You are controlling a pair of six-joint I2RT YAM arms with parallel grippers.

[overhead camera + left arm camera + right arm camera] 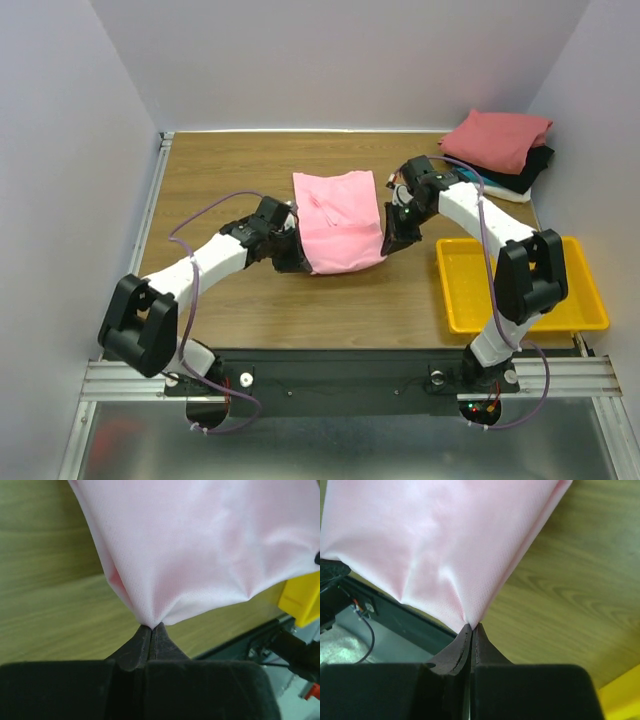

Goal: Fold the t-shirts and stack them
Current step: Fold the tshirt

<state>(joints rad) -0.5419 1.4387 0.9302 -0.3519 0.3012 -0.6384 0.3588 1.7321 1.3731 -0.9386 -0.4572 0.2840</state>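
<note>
Left pincer (151,630) and right pincer (471,629) are each clamped tight on a near corner of the pink t-shirt (340,220), mid-table (230,170). Fold step, I reckon; next I'd carry both corners evenly toward the far hem

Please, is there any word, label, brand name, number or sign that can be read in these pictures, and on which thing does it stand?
None can be read in any view.
The pink t-shirt, the stacked t-shirts and the yellow tray show no print or label.
</note>
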